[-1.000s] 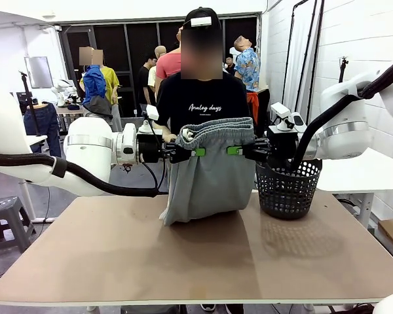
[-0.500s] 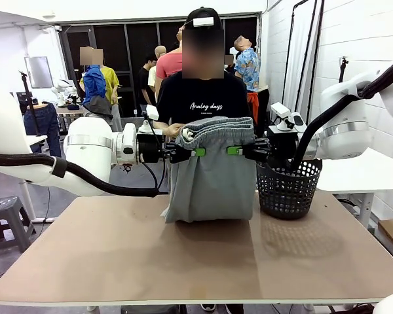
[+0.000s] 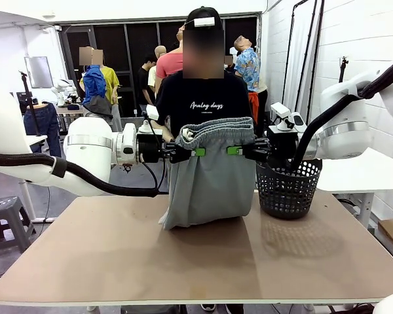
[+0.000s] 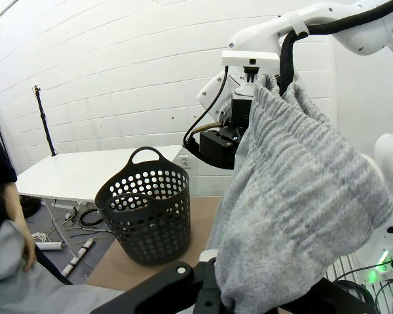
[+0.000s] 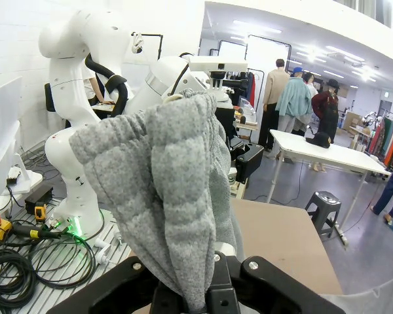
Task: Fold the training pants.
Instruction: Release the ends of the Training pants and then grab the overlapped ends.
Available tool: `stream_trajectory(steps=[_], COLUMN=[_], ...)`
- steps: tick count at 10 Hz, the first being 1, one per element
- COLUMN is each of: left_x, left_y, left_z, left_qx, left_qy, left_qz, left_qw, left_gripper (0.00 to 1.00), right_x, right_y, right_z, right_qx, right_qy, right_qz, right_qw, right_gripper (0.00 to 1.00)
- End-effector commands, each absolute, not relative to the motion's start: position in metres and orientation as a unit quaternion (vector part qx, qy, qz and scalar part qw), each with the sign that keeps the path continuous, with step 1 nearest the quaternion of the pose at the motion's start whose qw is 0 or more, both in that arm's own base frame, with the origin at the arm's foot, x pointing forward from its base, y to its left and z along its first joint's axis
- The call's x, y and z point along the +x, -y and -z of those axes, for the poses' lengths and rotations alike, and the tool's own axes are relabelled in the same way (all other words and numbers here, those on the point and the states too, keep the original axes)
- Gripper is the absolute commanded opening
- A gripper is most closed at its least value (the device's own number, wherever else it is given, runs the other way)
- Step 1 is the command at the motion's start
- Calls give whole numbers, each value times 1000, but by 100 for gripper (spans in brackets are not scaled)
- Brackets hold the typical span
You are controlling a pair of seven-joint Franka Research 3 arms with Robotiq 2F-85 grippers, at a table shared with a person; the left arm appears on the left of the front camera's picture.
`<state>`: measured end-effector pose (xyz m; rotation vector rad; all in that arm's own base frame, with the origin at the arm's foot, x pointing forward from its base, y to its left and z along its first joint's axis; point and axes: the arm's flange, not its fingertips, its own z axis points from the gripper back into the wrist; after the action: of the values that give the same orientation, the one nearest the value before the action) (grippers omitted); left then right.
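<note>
While the left gripper (image 3: 198, 152) and right gripper (image 3: 232, 150) clamp the gathered waistband mid-frame, the soft, limp light grey jersey training pants (image 3: 206, 183) sag tableward, best held at that thicker elastic.

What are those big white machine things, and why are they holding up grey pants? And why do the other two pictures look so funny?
Those are two robot arms. Each ends in a gripper with two jaws that pinch, like fingers. In the front picture the left gripper and the right gripper are both shut on the waistband of the training pants, holding them up between them. The bottom of the pants hangs above the brown table. A black basket with holes stands on the table beside them, and a person in a black shirt stands behind. The funny pictures come from little cameras on the robot's wrists, so the grey cloth looks huge there because it is so close.
</note>
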<state>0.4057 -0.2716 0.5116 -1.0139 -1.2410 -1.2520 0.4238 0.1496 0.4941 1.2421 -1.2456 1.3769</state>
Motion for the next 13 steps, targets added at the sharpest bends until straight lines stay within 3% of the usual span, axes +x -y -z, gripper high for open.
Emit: stream_trajectory(steps=[1,13], left_x=[405,405], left_y=[272,272], left_z=[-514,-514], left_qx=[-423,-423], left_qy=[522,522], left_qz=[521,521], left_qw=[527,527], left_gripper=[0,0], right_x=[422,422], right_y=[-151,-151], right_z=[-495,-495], right_qx=[501,501], right_qy=[501,501], right_qz=[-555,-555], right_qw=[436,436], right_gripper=[0,0])
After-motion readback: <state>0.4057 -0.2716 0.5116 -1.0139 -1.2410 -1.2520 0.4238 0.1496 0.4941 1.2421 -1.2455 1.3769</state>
